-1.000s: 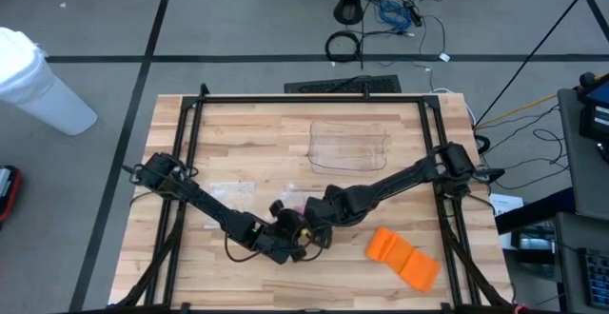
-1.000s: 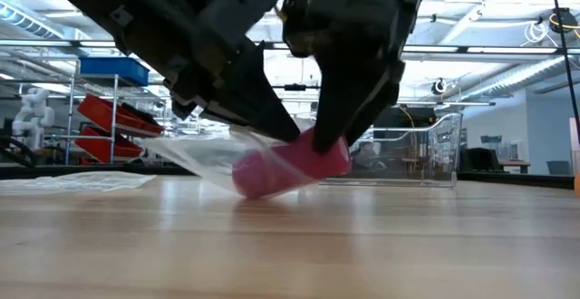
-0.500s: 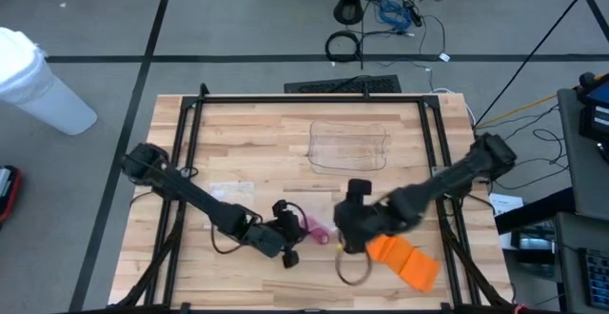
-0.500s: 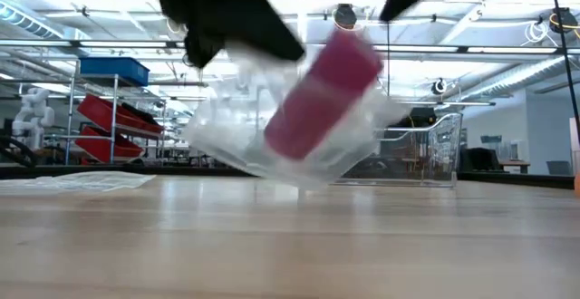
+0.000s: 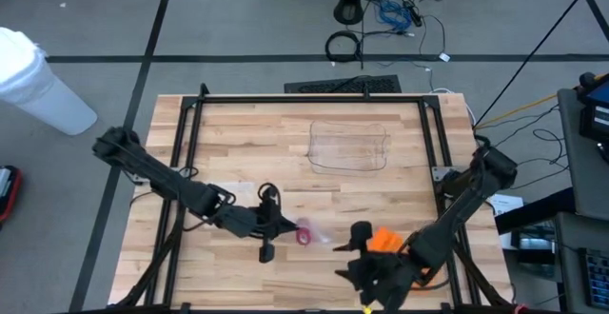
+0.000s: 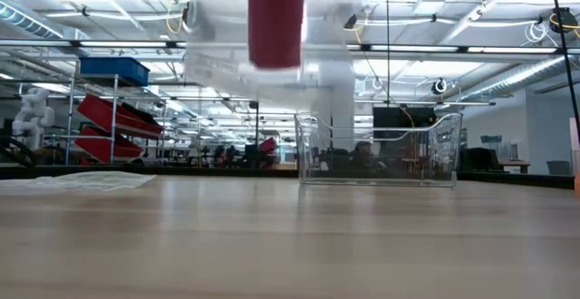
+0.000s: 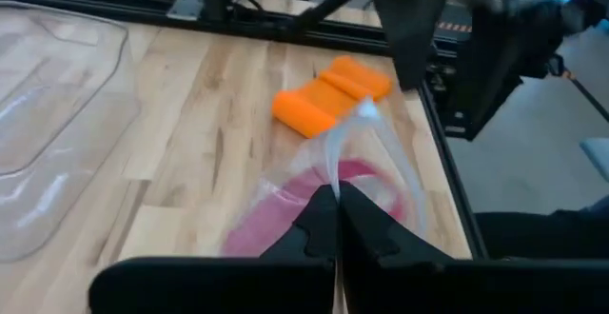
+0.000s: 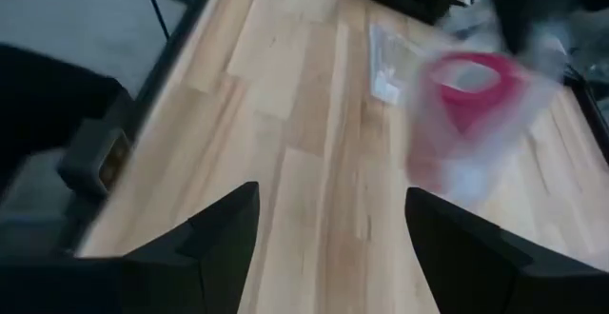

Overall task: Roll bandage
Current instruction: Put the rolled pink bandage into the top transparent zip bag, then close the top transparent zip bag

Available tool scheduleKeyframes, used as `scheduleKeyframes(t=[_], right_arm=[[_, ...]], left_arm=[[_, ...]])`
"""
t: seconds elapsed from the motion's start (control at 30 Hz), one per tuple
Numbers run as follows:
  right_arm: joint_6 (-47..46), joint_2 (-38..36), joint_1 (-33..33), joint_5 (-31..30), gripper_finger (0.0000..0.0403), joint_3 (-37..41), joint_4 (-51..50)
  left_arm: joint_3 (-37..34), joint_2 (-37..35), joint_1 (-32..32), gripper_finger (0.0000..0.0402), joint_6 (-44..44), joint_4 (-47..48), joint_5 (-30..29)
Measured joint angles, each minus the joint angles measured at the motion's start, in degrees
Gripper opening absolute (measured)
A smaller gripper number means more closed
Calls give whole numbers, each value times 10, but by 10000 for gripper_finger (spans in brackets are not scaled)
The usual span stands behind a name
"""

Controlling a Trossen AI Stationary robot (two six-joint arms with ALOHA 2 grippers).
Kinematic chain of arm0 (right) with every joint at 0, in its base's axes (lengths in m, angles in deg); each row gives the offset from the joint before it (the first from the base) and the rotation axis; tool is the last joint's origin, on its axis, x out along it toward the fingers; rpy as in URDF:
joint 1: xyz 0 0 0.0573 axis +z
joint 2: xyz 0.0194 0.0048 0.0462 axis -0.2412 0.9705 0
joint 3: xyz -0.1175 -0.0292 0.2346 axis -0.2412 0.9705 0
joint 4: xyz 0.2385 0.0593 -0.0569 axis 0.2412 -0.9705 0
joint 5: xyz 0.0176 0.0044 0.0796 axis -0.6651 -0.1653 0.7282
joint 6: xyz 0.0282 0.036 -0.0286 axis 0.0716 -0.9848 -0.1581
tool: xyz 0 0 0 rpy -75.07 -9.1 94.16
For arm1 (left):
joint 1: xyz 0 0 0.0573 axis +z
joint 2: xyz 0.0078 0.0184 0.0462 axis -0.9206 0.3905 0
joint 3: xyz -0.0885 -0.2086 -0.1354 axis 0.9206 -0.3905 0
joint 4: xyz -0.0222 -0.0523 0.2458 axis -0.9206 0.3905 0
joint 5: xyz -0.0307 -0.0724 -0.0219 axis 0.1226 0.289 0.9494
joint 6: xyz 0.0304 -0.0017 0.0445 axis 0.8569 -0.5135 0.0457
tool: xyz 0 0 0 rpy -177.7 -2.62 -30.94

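1. So, the left gripper (image 7: 335, 221) has its fingers pinched tight on the top edge of a clear plastic bag (image 7: 376, 157), and the pink bandage roll (image 5: 304, 234) hangs inside it — lifted clear of the table, over the near-middle of the top.
2. To do this step well, I'd keep the pinch high on the bag's edge and hold it steady so the roll doesn't swing; in the low view the pink roll sits high up with the bag drooping around it.
3. The right gripper (image 8: 324, 221) is spread wide with nothing between its fingers, still moving over the table's front, just right of the middle, by the orange bandage (image 5: 385, 241). It probably needs to come back in slow and square to the bag's mouth before reaching for the roll.
4. The surface is a pale wooden table (image 5: 257, 143) with a black frame, and a clear plastic bin (image 6: 376, 149) stands at the far side.
5. Around it — grey floor, a tangle of cables (image 5: 381, 14), a white bucket (image 5: 38, 81) off to the left, and workshop shelving beyond.
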Motion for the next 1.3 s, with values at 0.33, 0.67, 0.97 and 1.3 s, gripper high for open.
scheduleKeyframes(t=[0.33, 0.67, 0.97, 1.3], right_arm=[[12, 41, -41, -149, 249, 0, -7], [0, 41, -28, -188, 249, 0, -27], [-27, 40, -32, -151, 249, 0, -36], [-61, 40, -60, -104, 174, 0, -35]], left_arm=[[0, -6, -1, 0, -17, 31, 10], [0, -6, -1, 0, -17, 59, 10], [0, -6, -1, 0, -16, 57, 0], [0, -6, -1, 0, -16, 56, -12]])
